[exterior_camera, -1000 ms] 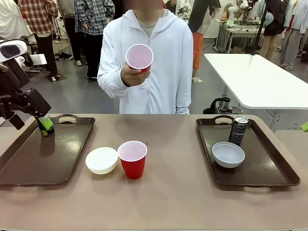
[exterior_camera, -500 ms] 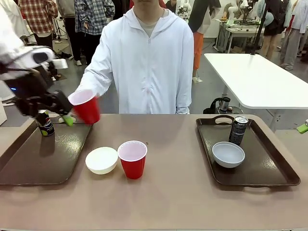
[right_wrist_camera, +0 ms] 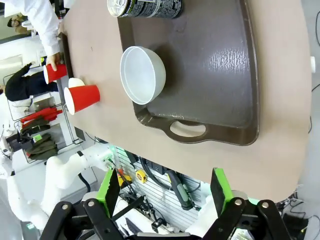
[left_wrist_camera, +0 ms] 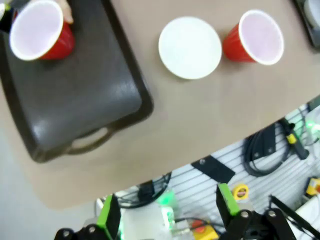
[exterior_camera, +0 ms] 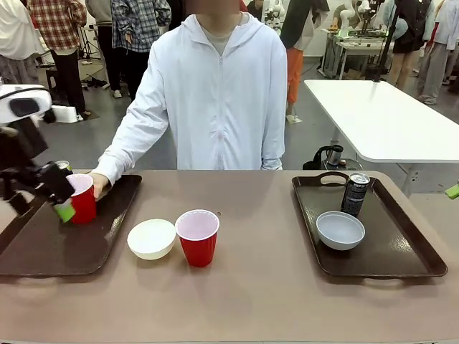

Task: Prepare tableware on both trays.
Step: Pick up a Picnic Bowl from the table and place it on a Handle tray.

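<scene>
In the front view the left tray (exterior_camera: 43, 251) lies at the lower left of the frame and the right tray (exterior_camera: 409, 254) at the lower right, both flat on the brown worktop (exterior_camera: 251, 301). The first red cup (exterior_camera: 84, 204) stands upright at the far end of the left tray, and a person's hand (exterior_camera: 99, 185) rests against its far side. The top of a dark can (exterior_camera: 63, 166) peeks out just behind it. Between the trays, on the bare worktop, the cream-white bowl (exterior_camera: 151, 238) sits just left of the second red cup (exterior_camera: 197, 236), close but apart. On the right tray the pale grey bowl (exterior_camera: 340, 229) is at the left side, with a second dark can (exterior_camera: 355, 193) upright just behind it. The left end effector (left_wrist_camera: 167, 212) is spread wide with nothing between its green pads. Its wrist view looks down from well above, with the first red cup in the upper left corner, clear of the fingers. The right end effector (right_wrist_camera: 165, 192) is also wide open and empty, high up off to the right of the right tray.
</scene>
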You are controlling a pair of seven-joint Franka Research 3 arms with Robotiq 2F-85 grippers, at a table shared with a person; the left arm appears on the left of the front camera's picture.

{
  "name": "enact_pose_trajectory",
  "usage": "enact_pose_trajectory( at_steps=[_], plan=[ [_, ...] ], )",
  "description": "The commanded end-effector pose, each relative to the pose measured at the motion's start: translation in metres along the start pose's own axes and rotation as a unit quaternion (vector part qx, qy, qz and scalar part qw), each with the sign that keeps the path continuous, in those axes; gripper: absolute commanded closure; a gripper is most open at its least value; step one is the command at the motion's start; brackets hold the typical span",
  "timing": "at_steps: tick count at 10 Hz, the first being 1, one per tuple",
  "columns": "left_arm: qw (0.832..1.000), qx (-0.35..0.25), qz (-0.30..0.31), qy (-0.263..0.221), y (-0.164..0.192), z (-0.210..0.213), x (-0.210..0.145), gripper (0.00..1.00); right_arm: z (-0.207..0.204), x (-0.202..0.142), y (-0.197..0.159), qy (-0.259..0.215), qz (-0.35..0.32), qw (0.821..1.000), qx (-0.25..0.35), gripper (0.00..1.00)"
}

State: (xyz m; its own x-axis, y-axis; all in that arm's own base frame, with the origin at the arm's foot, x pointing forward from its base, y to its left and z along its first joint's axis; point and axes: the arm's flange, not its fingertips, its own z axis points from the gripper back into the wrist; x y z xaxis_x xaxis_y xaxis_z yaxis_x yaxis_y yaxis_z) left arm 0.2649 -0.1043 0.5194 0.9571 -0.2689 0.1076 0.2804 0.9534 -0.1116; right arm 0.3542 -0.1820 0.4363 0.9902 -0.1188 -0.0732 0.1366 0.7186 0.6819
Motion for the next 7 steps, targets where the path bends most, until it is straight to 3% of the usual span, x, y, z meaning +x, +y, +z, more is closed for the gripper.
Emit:
enact_pose_trajectory(
  at_steps=[1, 5, 7],
  plan=[
    [1.0, -0.002, 0.007, 0.006, 0.008, -0.01, 0.013, 0.0, 0.001, 0.011, 0.004, 0.011, 0.015, 0.999, 0.026, 0.05],
    [0.999, -0.009, 0.038, -0.006, 0.019, -0.017, 0.034, 0.0, 0.003, 0.021, -0.016, 0.015, 0.013, 0.998, 0.053, 0.05],
    [0.999, -0.001, 0.042, -0.015, 0.005, -0.03, 0.054, 0.0, 0.006, 0.024, -0.02, 0.008, 0.01, 0.998, 0.063, 0.05]
  ],
)
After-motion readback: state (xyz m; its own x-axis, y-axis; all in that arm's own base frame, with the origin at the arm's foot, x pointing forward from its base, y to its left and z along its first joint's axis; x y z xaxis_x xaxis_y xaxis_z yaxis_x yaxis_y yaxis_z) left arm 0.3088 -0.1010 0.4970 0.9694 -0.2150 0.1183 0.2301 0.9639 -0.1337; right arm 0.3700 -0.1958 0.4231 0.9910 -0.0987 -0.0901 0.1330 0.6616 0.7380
